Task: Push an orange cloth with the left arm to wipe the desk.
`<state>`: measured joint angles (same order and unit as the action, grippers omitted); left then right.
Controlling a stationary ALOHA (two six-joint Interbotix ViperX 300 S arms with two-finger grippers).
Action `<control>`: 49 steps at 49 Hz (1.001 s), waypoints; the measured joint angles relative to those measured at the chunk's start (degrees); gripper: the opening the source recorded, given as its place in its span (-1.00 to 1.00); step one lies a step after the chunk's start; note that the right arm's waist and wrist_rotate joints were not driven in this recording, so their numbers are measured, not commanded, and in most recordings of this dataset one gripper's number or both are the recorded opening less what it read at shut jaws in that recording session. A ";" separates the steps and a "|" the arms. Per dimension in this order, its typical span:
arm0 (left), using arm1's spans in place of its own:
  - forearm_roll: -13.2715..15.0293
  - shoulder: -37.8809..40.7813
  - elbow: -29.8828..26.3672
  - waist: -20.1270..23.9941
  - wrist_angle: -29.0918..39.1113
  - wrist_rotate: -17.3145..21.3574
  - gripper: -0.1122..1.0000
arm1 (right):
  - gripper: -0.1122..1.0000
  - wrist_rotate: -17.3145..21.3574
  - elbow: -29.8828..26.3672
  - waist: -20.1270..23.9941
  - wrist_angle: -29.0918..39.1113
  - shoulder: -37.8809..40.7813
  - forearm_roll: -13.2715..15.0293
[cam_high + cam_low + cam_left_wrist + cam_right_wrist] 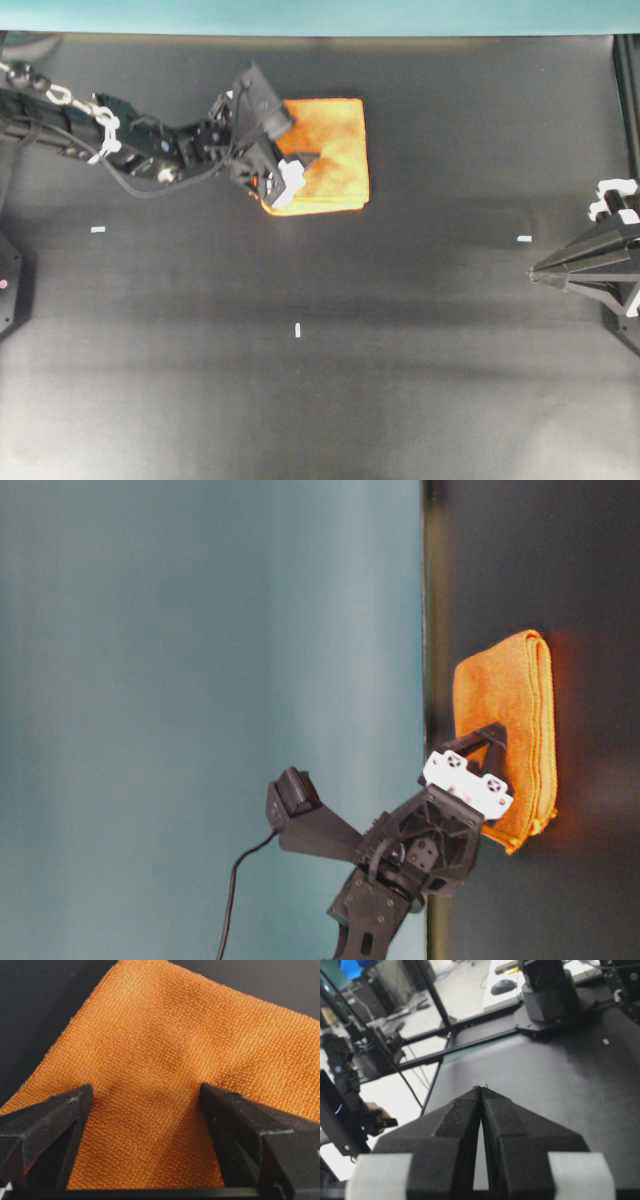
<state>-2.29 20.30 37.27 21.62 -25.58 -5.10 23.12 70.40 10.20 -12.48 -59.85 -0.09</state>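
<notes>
The orange cloth point(335, 150) lies folded and flat on the black desk point(300, 400), toward the back and left of centre. The left arm point(140, 145) reaches in from the left. Its gripper point(295, 145) stands open over the cloth's left half. In the left wrist view the cloth point(190, 1035) fills the frame, and the two black fingers point(50, 1125) of the left gripper point(146, 1089) are spread wide with their tips down on the fabric, nothing pinched between them. From table level the left gripper point(487, 742) sits against the cloth point(510, 700). My right gripper point(540, 272) is shut and empty at the desk's right edge.
A teal strip point(300, 15) runs along the desk's far edge, close behind the cloth. Small white tape marks point(298, 330) dot the surface. The right wrist view shows the shut right gripper point(481, 1087) above bare desk point(560, 1075), with the arm's base and frame rails beyond.
</notes>
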 measured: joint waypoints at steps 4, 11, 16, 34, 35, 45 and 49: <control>0.00 -0.79 1.49 -1.32 -0.09 0.53 0.70 | -0.80 0.09 0.18 0.00 0.35 -0.53 0.00; 0.00 -2.81 4.31 -3.96 -0.09 0.53 0.70 | -0.80 0.00 0.70 0.00 0.62 -1.41 0.00; 0.00 -4.57 6.68 -5.98 -0.09 0.53 0.70 | -0.80 0.00 0.97 0.00 0.62 -1.85 -0.09; 0.00 -10.55 15.03 -18.46 -0.44 -0.18 0.70 | -0.80 0.00 1.05 -0.09 0.70 -2.72 0.00; 0.00 -10.63 15.29 -19.07 -0.53 -0.18 0.70 | -0.80 0.00 1.05 0.00 0.70 -2.81 0.00; 0.00 -11.07 16.00 -27.33 -0.53 -0.79 0.70 | -0.80 0.00 1.05 0.00 0.70 -2.90 -0.09; 0.00 -11.07 16.00 -30.15 -0.53 -1.49 0.70 | -0.80 0.09 1.05 0.00 0.70 -2.81 0.00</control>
<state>-2.29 9.23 53.26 -8.53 -26.10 -6.59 23.20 71.46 10.20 -11.78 -62.67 -0.09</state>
